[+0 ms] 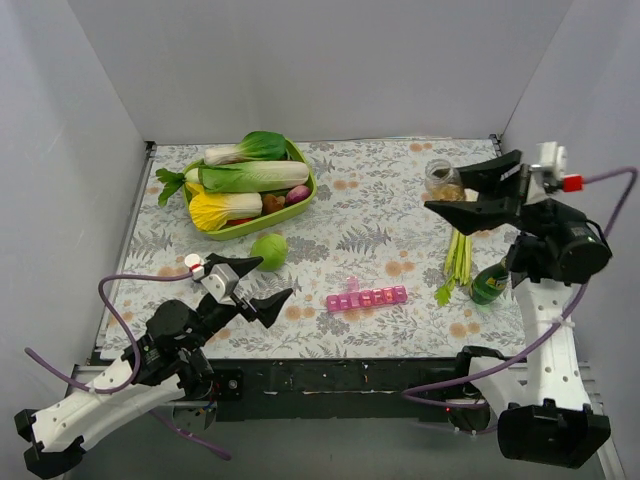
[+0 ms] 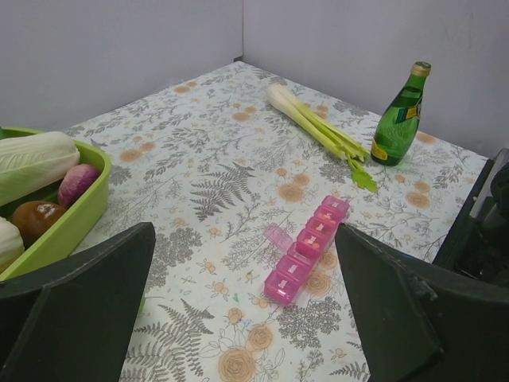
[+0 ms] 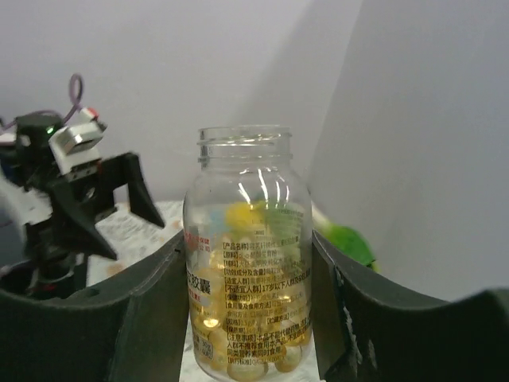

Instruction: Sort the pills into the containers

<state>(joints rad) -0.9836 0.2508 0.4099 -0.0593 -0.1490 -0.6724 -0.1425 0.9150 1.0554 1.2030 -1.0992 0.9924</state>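
Observation:
The pill box (image 1: 366, 298) is a slim pink strip of cells lying on the flowered cloth at front centre. One lid stands open in the left wrist view (image 2: 306, 251). A clear bottle without a cap (image 1: 443, 180) holds amber pills in its lower part and is held upright in the air at the back right. My right gripper (image 1: 448, 190) reaches in from the side, and its fingers press both sides of the bottle (image 3: 246, 255). My left gripper (image 1: 262, 288) is open and empty, above the cloth to the left of the pill box, which lies ahead between its fingers (image 2: 79, 310).
A green oval bowl (image 1: 300, 205) with leafy vegetables and small red-purple ones sits at the back left. A green ball (image 1: 269, 250) lies in front of it. Green stalks (image 1: 457, 255) and a green glass bottle (image 1: 490, 282) are at the right. Grey walls enclose three sides.

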